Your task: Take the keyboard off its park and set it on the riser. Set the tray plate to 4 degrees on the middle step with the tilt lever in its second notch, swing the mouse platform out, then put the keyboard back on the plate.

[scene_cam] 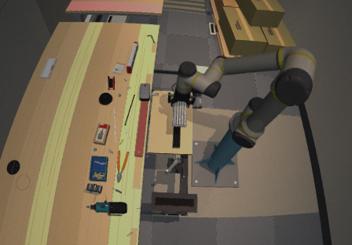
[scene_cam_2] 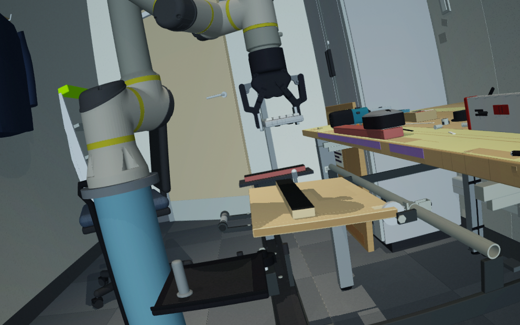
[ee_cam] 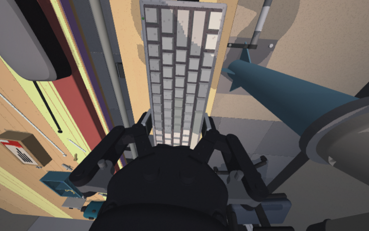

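Observation:
The near end of the grey keyboard is hidden between my fingers. My gripper is closed on the keyboard and carries it in the air, high above the tan tray plate. A black park strip with a pale front end lies along the plate's middle. From the side camera, the keyboard hangs over the plate above the strip's far end. The red riser runs along the bench's near edge, to the left of the plate. A dark platform with a pale peg sits low under the plate.
A blue box lies on the bench with pliers, a drill and a red-and-white box. A dark mouse-shaped block sits on the riser's end. A grey rail runs under the bench edge. The arm's blue pedestal stands beside the plate.

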Available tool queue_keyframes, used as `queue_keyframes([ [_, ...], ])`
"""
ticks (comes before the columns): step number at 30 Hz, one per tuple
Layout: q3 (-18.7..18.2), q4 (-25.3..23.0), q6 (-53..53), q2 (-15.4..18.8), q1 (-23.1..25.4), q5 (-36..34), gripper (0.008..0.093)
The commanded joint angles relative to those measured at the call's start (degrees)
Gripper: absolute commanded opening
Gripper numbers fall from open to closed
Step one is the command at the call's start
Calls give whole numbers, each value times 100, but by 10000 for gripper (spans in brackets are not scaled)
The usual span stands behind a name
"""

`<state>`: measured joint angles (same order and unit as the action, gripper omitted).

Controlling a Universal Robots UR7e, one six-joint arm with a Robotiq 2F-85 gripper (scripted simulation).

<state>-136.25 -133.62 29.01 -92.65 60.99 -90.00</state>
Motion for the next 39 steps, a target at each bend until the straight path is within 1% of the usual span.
queue_keyframes([
  [1, -9, -44, 0, 21, 0, 0, 80],
  [7, -117, -359, 0, 230, -1, 0, 80],
  [13, -248, -796, 0, 536, -1, 0, 80],
  [30, -545, -2271, 0, 1711, -1, 0, 80],
  [39, -600, -2832, 0, 2214, 0, 0, 80],
])
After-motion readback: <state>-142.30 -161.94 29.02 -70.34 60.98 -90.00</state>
